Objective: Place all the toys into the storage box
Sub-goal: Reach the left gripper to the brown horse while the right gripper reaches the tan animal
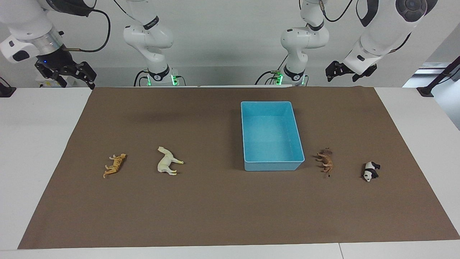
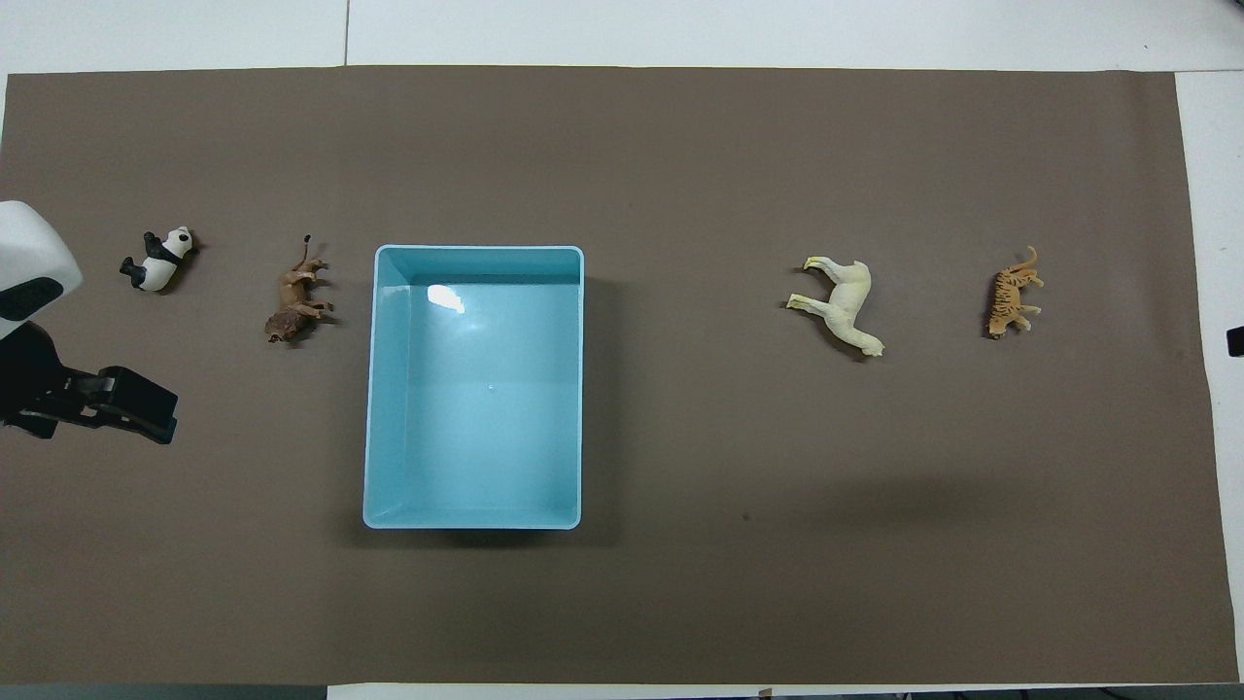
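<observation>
The light blue storage box (image 1: 272,166) (image 2: 378,389) stands empty on the brown mat. The brown animal (image 1: 326,162) (image 2: 296,303) lies beside it toward the left arm's end, and the panda (image 1: 370,171) (image 2: 157,258) is further that way. The cream-white horse (image 1: 168,162) (image 2: 846,303) and the orange tiger (image 1: 115,165) (image 2: 1011,293) lie toward the right arm's end. My left gripper (image 1: 333,69) (image 2: 141,416) hangs high over the mat's left-arm end, holding nothing. My right gripper (image 1: 86,73) hangs high over the mat's corner at the right arm's end, holding nothing.
The brown mat (image 1: 215,208) covers most of the white table (image 1: 36,144). Two more white arm bases (image 1: 158,72) stand at the robots' edge of the table. Nothing else lies on the mat.
</observation>
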`<state>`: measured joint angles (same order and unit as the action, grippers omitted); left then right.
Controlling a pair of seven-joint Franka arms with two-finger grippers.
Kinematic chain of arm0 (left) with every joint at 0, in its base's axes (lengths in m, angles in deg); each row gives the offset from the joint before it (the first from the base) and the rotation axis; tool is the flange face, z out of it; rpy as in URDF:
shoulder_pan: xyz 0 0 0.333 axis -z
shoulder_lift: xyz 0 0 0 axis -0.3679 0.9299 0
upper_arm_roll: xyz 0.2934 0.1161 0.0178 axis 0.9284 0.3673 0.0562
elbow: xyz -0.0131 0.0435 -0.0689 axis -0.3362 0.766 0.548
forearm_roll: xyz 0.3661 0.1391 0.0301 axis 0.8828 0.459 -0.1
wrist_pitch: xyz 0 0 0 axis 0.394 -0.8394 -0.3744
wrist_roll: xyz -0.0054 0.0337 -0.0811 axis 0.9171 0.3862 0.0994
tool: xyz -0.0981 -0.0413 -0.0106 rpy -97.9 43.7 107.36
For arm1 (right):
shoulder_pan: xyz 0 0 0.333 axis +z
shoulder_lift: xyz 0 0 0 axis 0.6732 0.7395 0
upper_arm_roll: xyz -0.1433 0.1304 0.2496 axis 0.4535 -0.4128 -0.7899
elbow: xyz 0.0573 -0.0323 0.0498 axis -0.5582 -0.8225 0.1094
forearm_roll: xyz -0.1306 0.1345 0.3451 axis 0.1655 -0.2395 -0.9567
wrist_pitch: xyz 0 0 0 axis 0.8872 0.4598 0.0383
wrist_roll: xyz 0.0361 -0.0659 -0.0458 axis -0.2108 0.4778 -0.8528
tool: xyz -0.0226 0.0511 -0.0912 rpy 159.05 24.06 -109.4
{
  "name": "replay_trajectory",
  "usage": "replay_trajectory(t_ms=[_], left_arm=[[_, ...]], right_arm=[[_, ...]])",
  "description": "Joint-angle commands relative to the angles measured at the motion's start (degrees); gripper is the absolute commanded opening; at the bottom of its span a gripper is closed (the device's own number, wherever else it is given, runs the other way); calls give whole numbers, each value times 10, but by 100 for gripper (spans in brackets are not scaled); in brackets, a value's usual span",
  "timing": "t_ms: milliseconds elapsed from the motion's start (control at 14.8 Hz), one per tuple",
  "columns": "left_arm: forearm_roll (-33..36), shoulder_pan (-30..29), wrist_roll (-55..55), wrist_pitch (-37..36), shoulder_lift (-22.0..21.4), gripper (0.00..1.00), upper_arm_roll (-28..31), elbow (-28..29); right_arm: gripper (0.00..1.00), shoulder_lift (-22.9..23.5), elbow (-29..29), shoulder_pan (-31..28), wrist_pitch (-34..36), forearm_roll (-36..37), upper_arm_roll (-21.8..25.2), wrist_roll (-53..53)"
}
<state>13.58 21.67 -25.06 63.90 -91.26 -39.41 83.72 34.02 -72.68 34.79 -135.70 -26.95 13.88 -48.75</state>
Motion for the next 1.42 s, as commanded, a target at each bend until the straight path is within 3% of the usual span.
replay_trajectory(t_ms=[0, 136, 339, 542, 678, 814, 1017, 1356], left_arm=[[11, 1, 5, 112, -18, 100, 1, 46], [11, 1, 3, 208, -4, 100, 1, 76], [11, 1, -7, 290, 66, 100, 1, 78], [11, -1, -16, 364, 125, 100, 1, 83], [10, -12, -31, 424, 134, 99, 1, 126], [10, -16, -33, 480, 140, 99, 1, 166], [9, -12, -26, 552, 184, 99, 1, 194], [8, -9, -20, 584, 206, 99, 1, 210]], right_arm=[[100, 23, -54, -14, -87, -11, -4, 7], [100, 77, -55, -18, -128, -12, -4, 7], [100, 135, -68, -15, -214, -12, -4, 21], [100, 160, -128, -8, -322, -12, -4, 50], [100, 179, -156, -7, -379, -12, -4, 53], [100, 197, -156, -3, -388, -11, -4, 51], [100, 217, -157, 7, -422, -11, -5, 48], [100, 251, -157, 12, -461, -10, -5, 43]])
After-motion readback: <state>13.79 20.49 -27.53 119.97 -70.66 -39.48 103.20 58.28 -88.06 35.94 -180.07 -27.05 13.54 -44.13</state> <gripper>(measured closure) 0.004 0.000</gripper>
